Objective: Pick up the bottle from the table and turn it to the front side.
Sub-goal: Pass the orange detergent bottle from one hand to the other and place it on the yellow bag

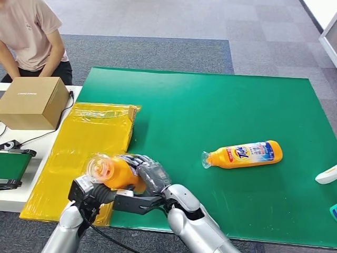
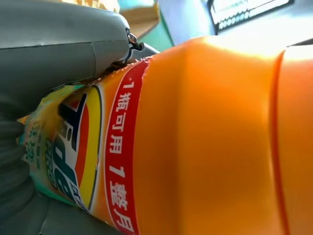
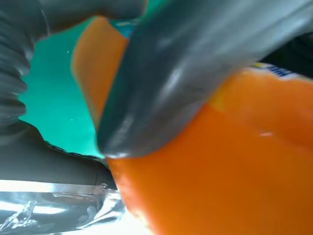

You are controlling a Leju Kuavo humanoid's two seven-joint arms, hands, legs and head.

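We hold the orange bottle (image 1: 115,173) lifted off the desk (image 1: 222,105), the left hand's fingers (image 1: 152,174) wrapped round it and the open right hand against it, probably so we can turn its label frontward.

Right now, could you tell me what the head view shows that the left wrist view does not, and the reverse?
Head view alone: a second bottle lying on the green mat, a cardboard box, yellow plastic sheet, a seated person, and the right hand. Left wrist view alone: the label's red band of characters. Both: the held orange bottle and the left hand.
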